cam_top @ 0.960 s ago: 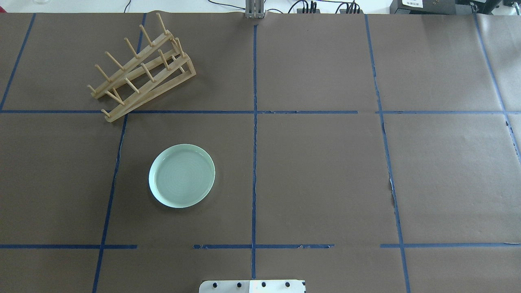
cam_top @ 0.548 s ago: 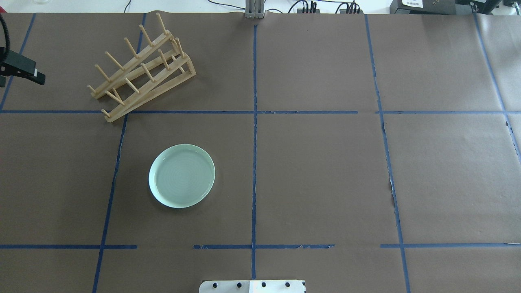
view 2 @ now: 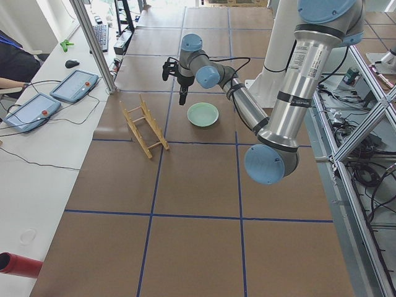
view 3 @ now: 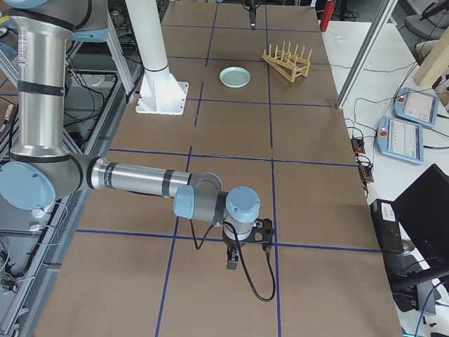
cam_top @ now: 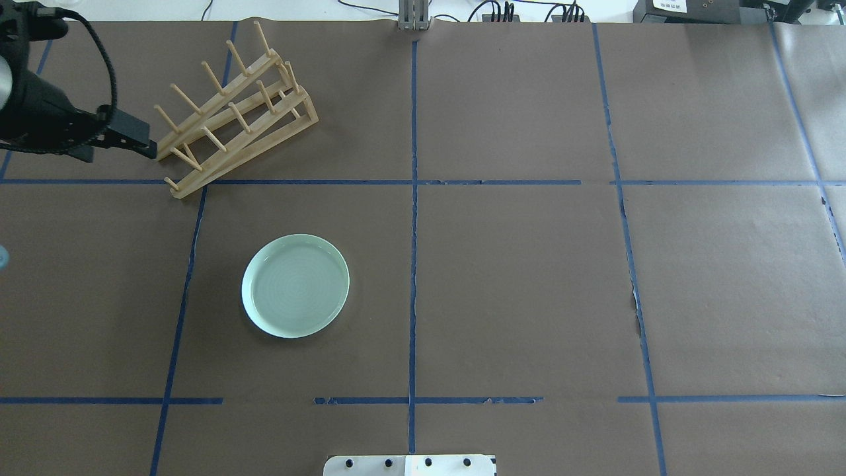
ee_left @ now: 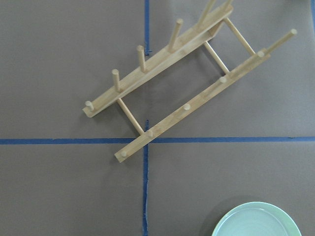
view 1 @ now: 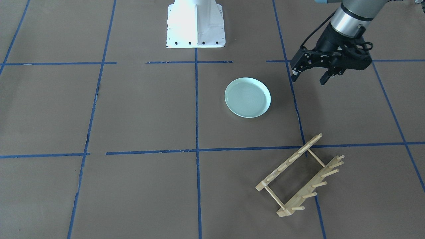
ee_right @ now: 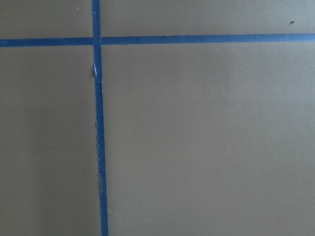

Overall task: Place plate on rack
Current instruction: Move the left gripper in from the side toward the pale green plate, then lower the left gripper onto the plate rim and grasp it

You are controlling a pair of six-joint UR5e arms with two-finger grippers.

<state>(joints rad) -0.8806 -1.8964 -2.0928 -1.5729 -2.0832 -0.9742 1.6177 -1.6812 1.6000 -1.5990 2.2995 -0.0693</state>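
Exterior front-facing: left tool [view 1: 309, 77], spread wide, hangs near plate [view 1: 247, 97]; blue tape [view 1: 232, 149] runs between plate and rack [view 1: 288, 162].

Pale mint-green plate [cam_top: 295, 285] with faint concentric rings. Light, honey-toned wooden rack [cam_top: 231, 119]. Dull brown table [cam_top: 529, 277], gridded with blue tape lines. Matte black left gripper [view 1: 308, 80] on a silver arm [view 2: 309, 68] with pale blue joints. White base [view 1: 196, 23].

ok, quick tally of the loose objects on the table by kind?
plate: 1
rack: 1
Total: 2
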